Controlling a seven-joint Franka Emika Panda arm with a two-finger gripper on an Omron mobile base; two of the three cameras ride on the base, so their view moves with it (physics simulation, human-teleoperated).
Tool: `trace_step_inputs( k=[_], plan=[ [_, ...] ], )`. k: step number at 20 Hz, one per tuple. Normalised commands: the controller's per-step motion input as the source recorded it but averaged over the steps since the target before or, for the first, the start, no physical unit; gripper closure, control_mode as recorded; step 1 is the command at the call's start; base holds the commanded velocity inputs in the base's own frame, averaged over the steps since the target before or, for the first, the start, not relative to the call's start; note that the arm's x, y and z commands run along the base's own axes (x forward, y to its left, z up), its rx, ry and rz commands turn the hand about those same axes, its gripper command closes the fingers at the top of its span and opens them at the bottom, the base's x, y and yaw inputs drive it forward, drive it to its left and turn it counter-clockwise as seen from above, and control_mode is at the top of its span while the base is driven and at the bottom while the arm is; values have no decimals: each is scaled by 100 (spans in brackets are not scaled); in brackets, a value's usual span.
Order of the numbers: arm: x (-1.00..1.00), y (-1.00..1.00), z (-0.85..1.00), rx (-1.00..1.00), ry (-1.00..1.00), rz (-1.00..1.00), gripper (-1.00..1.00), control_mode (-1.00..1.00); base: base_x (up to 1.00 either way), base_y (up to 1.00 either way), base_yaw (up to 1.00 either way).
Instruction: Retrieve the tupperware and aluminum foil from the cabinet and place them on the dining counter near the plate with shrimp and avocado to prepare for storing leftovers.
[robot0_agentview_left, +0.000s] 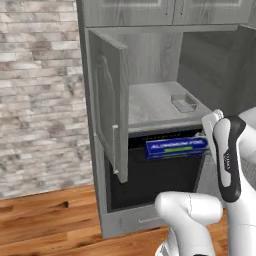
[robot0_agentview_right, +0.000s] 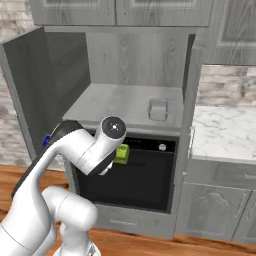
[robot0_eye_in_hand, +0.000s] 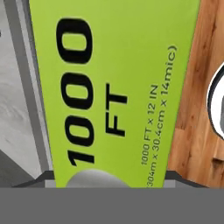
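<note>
Foil box handling: the aluminum foil (robot0_agentview_left: 176, 147) likely light, stiff and smooth; best held across its slim middle.
Foil box looks: long, dark blue, green stripe; lime-green end panel.
Foil box place: in the air just before the cabinet (robot0_agentview_left: 150, 107) shelf.
Claw: the claw (robot0_eye_in_hand: 111, 181) is clasping the foil box.
Tupperware: the tupperware (robot0_agentview_left: 183, 102), pale and translucent, sits on the shelf's right side.

Evenly and softly lit throughout, flat rendered light with no clear source. Dim inside the cabinet (robot0_agentview_left: 150, 65), back wall shaded, shelf (robot0_agentview_right: 120, 102) paler. Near-black in the oven recess (robot0_agentview_right: 135, 177) below. No glare, no hard cast shadows. Slightly soft and pixelated at edges, lettering on the aluminum foil (robot0_agentview_left: 176, 147) blurry but readable from the left base view. Sharp, bright and saturated up close on the green face in the hand view.
</note>
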Motion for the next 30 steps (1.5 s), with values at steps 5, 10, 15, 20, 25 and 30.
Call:
trace_step_inputs(
  k=[5, 10, 15, 20, 25, 30],
  plan=[
    [0, 0, 0, 0, 0, 0, 100, 100, -88, 0, -5],
    [0, 0, 0, 0, 0, 0, 100, 100, -33, 4, -46],
    [0, 0, 0, 0, 0, 0, 100, 100, -2, 0, -74],
    [0, 0, 0, 0, 0, 0, 100, 100, 0, 0, -82],
    [0, 0, 0, 0, 0, 0, 100, 100, 0, 2, -87],
    [0, 0, 0, 0, 0, 0, 100, 100, 0, 1, -89]
  ],
)
